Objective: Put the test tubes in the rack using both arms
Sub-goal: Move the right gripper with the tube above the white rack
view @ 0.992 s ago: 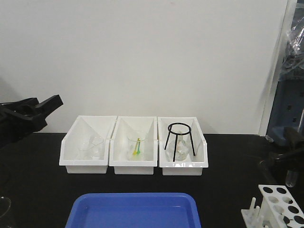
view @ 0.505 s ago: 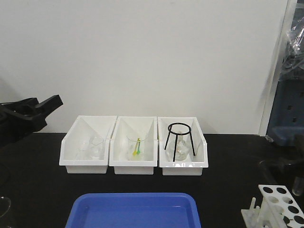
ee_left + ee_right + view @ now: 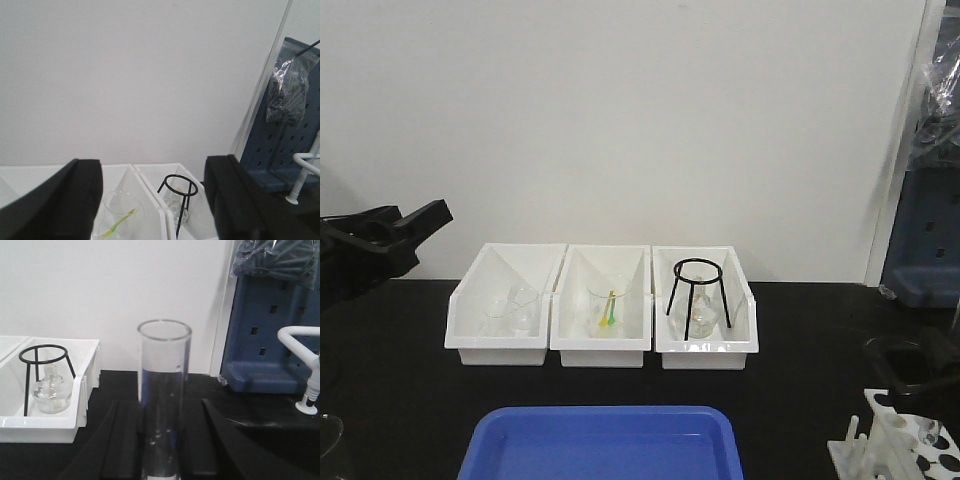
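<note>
1 test tube [image 3: 164, 390] upright between the right gripper [image 3: 161, 455] fingers, pinched from both sides. That gripper sits low at near right, just over the rack [image 3: 892, 432]. Tube's lower end looks level with the rack's top plate; can't tell if it is in a hole. Spread wide with nothing held, left gripper [image 3: 152, 195] is raised at far left, well apart from rack. 3 white bins [image 3: 500, 348] in a row at far centre, blue tray [image 3: 605, 440] near centre.
</note>
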{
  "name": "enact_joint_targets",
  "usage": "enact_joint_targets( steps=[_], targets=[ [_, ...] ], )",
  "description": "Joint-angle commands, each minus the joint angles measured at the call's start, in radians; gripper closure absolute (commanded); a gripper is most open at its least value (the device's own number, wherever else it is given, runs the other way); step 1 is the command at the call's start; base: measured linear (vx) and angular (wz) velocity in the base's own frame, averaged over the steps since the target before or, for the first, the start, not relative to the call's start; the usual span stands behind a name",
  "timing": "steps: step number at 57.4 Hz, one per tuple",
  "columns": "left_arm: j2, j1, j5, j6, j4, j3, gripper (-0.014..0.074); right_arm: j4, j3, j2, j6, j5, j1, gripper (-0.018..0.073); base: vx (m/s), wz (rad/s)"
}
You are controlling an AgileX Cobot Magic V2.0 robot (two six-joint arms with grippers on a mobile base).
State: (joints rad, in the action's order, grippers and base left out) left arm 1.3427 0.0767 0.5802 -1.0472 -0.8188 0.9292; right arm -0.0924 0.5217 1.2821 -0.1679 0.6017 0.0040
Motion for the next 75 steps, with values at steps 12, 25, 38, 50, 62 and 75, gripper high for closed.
enact_joint_targets(
  steps=[12, 25, 38, 50, 62, 75],
  targets=[
    [-0.032, 0.000, 0.050, 0.000, 0.036, 0.034, 0.0053, 0.011, 0.027, 0.082, 0.005, 0.183, -0.004, 0.0568, 0.00, 0.00],
    [-0.032, 0.000, 0.050, 0.000, 0.036, 0.034, 0.0053, 0.012, 0.027, 0.102, 0.008, 0.179, -0.004, 0.0568, 0.00, 0.00],
    [-0.032, 0.000, 0.050, 0.000, 0.036, 0.034, 0.0053, 0.014, 0.027, 0.096, 0.046, 0.160, -0.003, 0.0568, 0.00, 0.00],
    [-0.032, 0.000, 0.049, 0.000, 0.036, 0.034, 0.0053, 0.014, 0.027, 0.050, 0.045, 0.153, -0.003, 0.0568, 0.00, 0.00],
    [-0.032, 0.000, 0.049, 0.000, 0.036, 0.034, 0.0053, 0.023, 0.027, 0.033, 0.044, 0.108, -0.003, 0.0568, 0.00, 0.00],
    [-0.032, 0.000, 0.049, 0.000, 0.036, 0.034, 0.0053, 0.011, -0.033, 0.034, 0.038, 0.188, -0.004, 0.0568, 0.00, 0.00]
  ],
)
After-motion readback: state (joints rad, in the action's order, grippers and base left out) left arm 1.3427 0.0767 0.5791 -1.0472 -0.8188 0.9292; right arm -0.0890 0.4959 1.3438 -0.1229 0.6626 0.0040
